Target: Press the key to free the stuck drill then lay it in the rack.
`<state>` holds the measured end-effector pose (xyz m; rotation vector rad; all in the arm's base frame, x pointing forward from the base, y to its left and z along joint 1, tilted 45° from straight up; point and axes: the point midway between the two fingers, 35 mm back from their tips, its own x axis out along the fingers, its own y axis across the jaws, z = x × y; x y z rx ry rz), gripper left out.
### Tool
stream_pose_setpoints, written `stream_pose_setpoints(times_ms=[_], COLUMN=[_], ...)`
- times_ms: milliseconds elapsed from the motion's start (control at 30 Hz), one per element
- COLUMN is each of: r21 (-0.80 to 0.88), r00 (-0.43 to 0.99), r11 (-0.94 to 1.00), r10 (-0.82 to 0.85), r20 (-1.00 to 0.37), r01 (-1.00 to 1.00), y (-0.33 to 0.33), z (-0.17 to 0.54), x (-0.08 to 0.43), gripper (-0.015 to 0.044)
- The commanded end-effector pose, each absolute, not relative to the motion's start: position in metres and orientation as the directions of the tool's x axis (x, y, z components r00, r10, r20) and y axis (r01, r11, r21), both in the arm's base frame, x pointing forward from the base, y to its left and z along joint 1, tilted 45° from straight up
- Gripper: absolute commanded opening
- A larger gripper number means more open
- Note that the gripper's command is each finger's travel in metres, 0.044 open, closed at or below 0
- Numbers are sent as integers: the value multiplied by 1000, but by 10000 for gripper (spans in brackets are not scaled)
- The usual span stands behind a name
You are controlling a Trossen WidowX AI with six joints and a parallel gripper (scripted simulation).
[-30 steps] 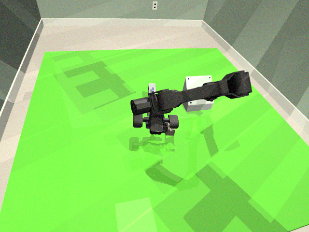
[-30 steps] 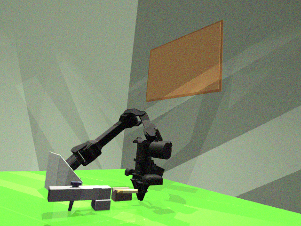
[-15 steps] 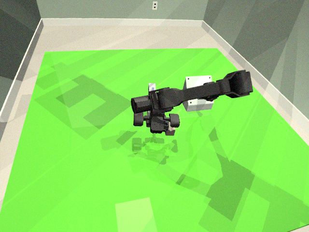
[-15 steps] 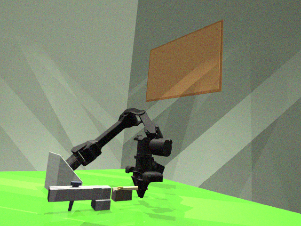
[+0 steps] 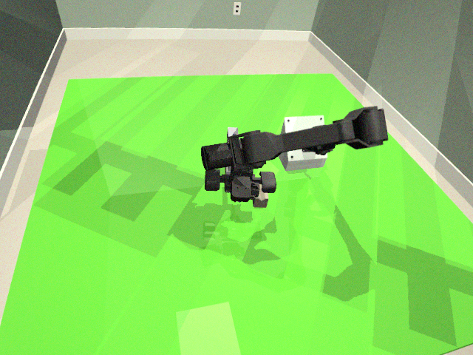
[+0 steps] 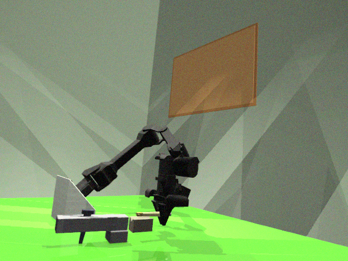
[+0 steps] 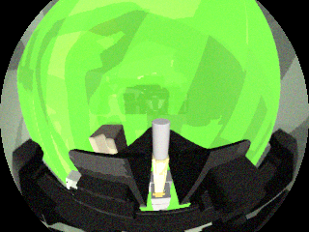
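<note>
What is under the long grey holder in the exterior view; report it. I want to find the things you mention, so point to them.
Under the holder (image 6: 91,224), at one end, sits a grey block (image 6: 117,236); farther along, a thin dark piece (image 6: 81,237) slants down from it. The block's far side, and anything hidden behind it, cannot be seen.

A flat orange panel (image 6: 213,73) hangs on the darker grey-green wall (image 6: 297,135) in the exterior view, its face seen at a slant. Left of the panel, a paler grey-green wall (image 6: 78,70) meets the darker one in an upright corner. Below the panel, a bright green floor covering (image 5: 114,298) (image 6: 280,241) (image 7: 183,29) spreads out. Broad, straight-edged bands of light and shadow cross the walls, and one lighter streak crosses the panel itself. From the top, the covering lies on a pale beige floor (image 5: 171,57), edged by a white baseboard (image 5: 183,34). A small white power outlet (image 5: 236,8) sits above that baseboard.
</note>
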<state>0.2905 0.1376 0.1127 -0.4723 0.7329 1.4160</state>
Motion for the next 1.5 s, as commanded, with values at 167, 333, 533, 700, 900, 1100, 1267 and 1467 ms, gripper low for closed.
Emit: stream_pose_setpoints(times_ms=[167,333,533,700,900,1100,1267,1467], r21=[122,122,122,122,122,122,122,123], r00=[-2,-2,-2,-2,-2,-2,-2,-2], r11=[119,119,119,119,119,119,119,119], r10=[710,709,709,709,709,709,709,709], r20=[-705,-705,-705,-705,-705,-705,-705,-705], r01=[-985,-985,-985,-985,-985,-985,-985,-985], y=[133,131,128,125,122,119,118,121], z=[116,118,120,122,124,126,127,129], x=[291,291,291,291,291,291,290,278], gripper=[0,0,0,0,0,0,0,0])
